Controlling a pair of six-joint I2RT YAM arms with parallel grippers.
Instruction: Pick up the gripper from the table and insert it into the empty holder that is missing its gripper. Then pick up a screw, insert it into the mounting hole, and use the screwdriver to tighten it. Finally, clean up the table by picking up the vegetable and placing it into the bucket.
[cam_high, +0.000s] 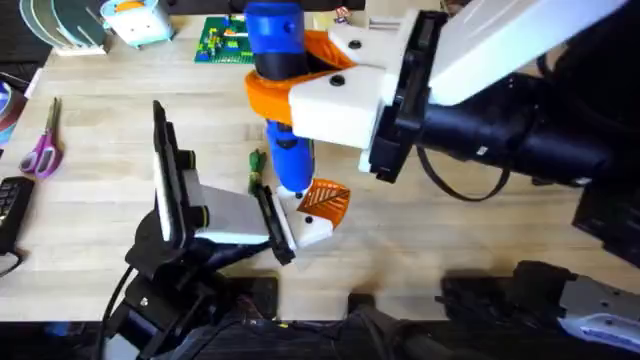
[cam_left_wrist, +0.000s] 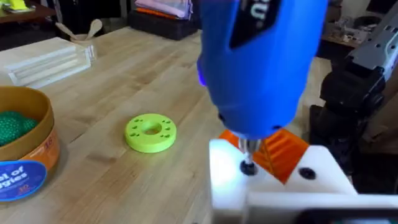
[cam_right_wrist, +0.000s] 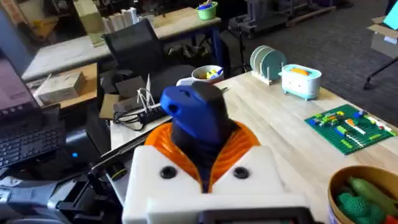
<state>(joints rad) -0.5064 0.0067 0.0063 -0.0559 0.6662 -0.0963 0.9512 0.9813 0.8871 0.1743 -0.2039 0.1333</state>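
Both my right fingers (cam_right_wrist: 205, 168) clamp the rigid, slick screwdriver (cam_high: 275, 60) mid-barrel, bit on the screw (cam_left_wrist: 247, 167); I can't tell my left fingers' state.

A robotics lab or maker's workshop is suggested. In the right wrist view, a light wooden worktable (cam_right_wrist: 292, 134) is seen, and toward ten o'clock behind it stand an office chair (cam_right_wrist: 134, 40), a cardboard box (cam_right_wrist: 59, 87) and a keyboard (cam_right_wrist: 28, 140), with further benches cluttered at twelve o'clock. On the table in the overhead view, purple-handled scissors (cam_high: 42, 145) at nine o'clock and a green brick board (cam_high: 225, 40) at twelve are laid out.
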